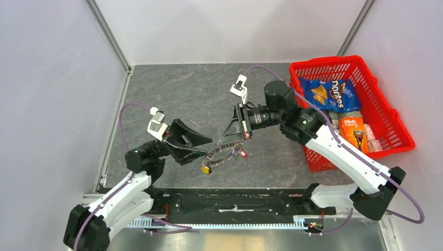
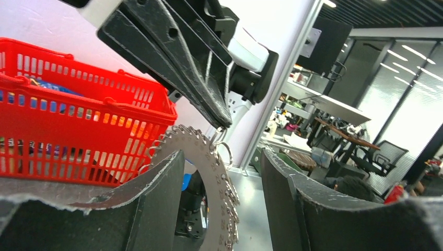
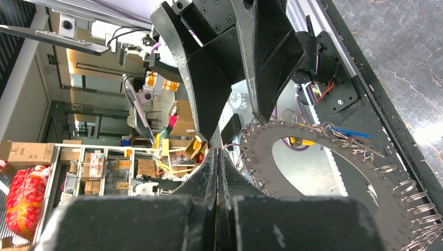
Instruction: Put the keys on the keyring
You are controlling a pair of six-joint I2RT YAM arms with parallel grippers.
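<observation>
Keyring point(image 2: 206, 167) stands on edge right between the fingers of your left claw point(image 1: 205, 146), and that claw is spread. The toothed rim leans at one finger, with daylight on the other side, so nothing clamps it there. Your right claw point(image 3: 218, 157) sits just above the rim, fingers pressed together, and looks to be nipping a thin wire loop point(image 2: 223, 151) right at its tips. The keys point(image 1: 241, 153), with a red tag and a yellow one, hang from the ring just beneath both claws.

Now the danger. That loop is thin wire in a tip-only nip, so a pull or twist may slide it out. With the left claw wide, the ring would then tip off the finger and drop to the table with the keys. Close the left claw carelessly and the teeth could catch a pad and kick the ring sideways. Both claws are nose to nose, too, so a small swing of either could knock the other.
</observation>
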